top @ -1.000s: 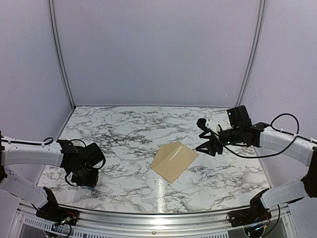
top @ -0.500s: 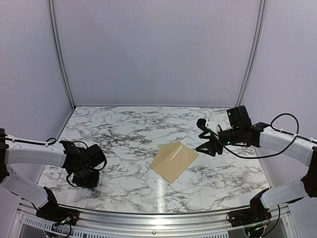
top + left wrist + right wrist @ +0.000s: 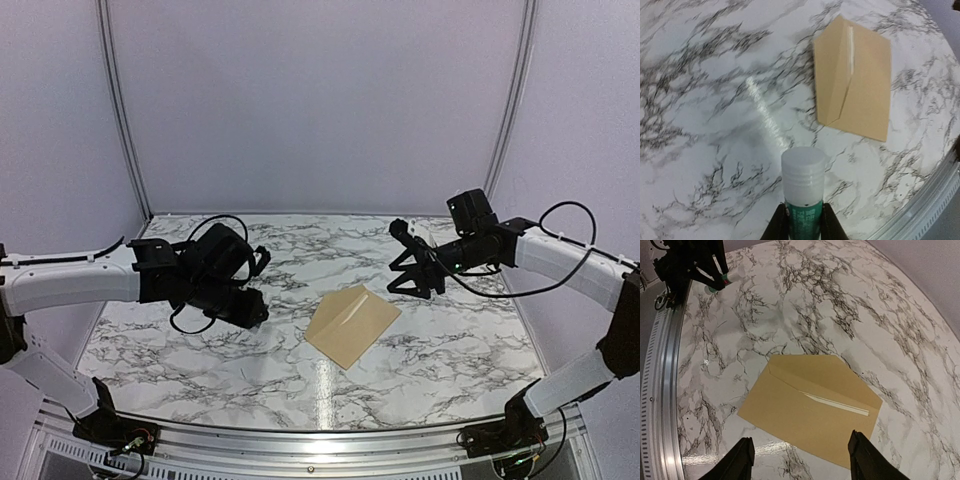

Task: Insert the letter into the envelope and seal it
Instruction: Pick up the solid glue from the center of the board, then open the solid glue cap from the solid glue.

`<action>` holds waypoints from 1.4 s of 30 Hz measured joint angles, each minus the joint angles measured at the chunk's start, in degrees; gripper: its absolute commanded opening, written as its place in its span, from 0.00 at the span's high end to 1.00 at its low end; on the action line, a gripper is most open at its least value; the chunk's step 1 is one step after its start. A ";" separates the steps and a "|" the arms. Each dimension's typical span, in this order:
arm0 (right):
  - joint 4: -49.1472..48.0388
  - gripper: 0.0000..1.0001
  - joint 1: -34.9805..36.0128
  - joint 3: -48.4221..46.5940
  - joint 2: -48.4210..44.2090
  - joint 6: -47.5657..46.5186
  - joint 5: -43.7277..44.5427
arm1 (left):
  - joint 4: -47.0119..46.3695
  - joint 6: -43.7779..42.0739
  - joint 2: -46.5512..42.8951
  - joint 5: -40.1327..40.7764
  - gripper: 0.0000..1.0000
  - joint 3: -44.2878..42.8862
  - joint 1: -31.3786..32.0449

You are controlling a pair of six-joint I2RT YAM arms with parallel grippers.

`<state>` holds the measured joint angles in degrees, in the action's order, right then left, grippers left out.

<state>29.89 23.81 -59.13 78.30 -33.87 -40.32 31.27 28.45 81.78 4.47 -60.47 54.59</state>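
Observation:
The tan envelope [image 3: 352, 325] [image 3: 852, 82] [image 3: 810, 407] lies flat at mid-table. Its flap is not pressed down. A thin cream strip of the letter [image 3: 837, 404] [image 3: 850, 42] shows along the flap's edge; the rest of it is hidden inside. My left gripper [image 3: 250, 310] [image 3: 804, 222] hovers left of the envelope, shut on a glue stick [image 3: 802, 192] with a green body and a white cap, cap pointing forward. My right gripper [image 3: 410, 275] [image 3: 800, 440] hangs open above the envelope's right end, nothing between its fingers.
A metal rail [image 3: 320, 440] [image 3: 660, 390] runs along the table's near edge. Pale booth walls [image 3: 320, 100] close off the back and both sides. The right arm's cable [image 3: 560, 215] loops above its forearm.
My left arm has risen from the near-left table surface and swung right toward the envelope, carrying the glue stick. The right gripper has shifted slightly left and its jaws have narrowed a little.

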 measured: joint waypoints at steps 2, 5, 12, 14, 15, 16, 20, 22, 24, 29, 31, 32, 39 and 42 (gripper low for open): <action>2.89 0.40 0.00 -2.97 1.22 -0.42 -1.31 | -4.39 -3.15 0.81 -1.22 1.00 -2.32 0.85; 6.75 0.41 0.00 -6.25 2.03 -0.63 -2.99 | -10.80 -7.50 2.34 -3.48 1.00 -3.52 2.03; 15.56 0.45 2.75 -12.44 4.11 -3.34 -5.68 | -22.91 -16.96 4.83 -10.67 1.00 -2.67 5.14; 17.33 0.45 4.76 -12.94 5.11 -4.11 -6.05 | -25.31 -18.86 4.92 -12.59 1.00 -2.25 5.84; 18.36 0.46 6.10 -13.05 5.79 -4.44 -6.23 | -26.05 -19.82 5.09 -13.27 1.00 -2.23 6.21; 18.95 0.46 6.93 -13.05 6.27 -4.63 -6.40 | -26.86 -20.55 5.40 -13.92 1.00 -2.23 6.54; 21.05 0.47 9.33 -13.49 8.79 -4.98 -7.19 | -28.59 -22.58 7.52 -16.09 1.00 -2.23 7.43; 21.62 0.47 10.19 -14.53 10.23 -5.01 -7.45 | -28.63 -23.12 8.59 -16.85 1.00 -2.23 7.74; 21.92 0.47 10.67 -15.69 11.45 -5.07 -7.87 | -28.63 -23.41 9.46 -17.51 1.00 -2.23 7.98; 23.41 0.46 11.82 -18.62 14.12 -5.22 -11.72 | -28.70 -23.82 9.92 -18.34 1.00 -2.23 8.15; 23.65 0.47 11.89 -18.75 14.58 -5.16 -13.07 | -28.81 -24.20 9.92 -18.53 1.00 -2.23 8.20; 23.78 0.47 11.93 -18.75 14.69 -5.14 -13.46 | -28.85 -24.44 9.92 -18.58 1.00 -2.23 8.22; 23.74 0.50 12.90 -18.75 15.39 -4.26 -14.88 | -28.94 -24.85 10.03 -18.62 1.00 -2.23 8.35; 23.71 0.53 13.84 -18.75 16.28 -3.87 -15.10 | -29.14 -24.90 10.47 -18.62 1.00 -2.27 8.37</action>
<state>53.60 37.65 -77.89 94.59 -37.74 -55.42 2.13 3.55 92.25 -14.15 -62.74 62.96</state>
